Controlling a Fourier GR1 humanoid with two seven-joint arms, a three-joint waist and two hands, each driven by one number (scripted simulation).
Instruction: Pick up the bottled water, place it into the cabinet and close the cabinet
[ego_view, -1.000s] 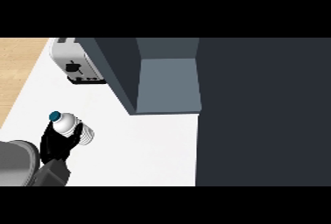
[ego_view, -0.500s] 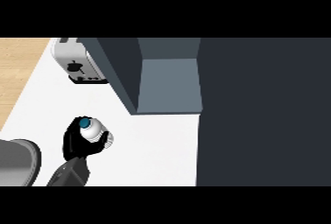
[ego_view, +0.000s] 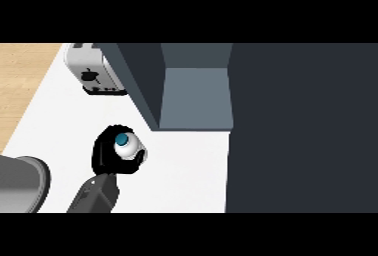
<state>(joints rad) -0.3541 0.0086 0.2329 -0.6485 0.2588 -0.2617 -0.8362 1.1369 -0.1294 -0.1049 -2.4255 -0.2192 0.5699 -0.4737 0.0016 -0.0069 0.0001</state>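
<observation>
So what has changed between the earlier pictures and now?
The left hand, curled round the water bottle, has carried it to the right across the counter, nearer the open cabinet. It held the bottle all along. The toaster and the cabinet stayed as they were.

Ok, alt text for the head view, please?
The left robot hand curls round the blue-capped bottled water over the white counter, near the open cabinet. A toaster stands beyond, beside the cabinet.

A kitchen: a silver toaster (ego_view: 91, 70) stands on a white counter (ego_view: 184, 170) beside an open grey cabinet (ego_view: 196, 100).
</observation>
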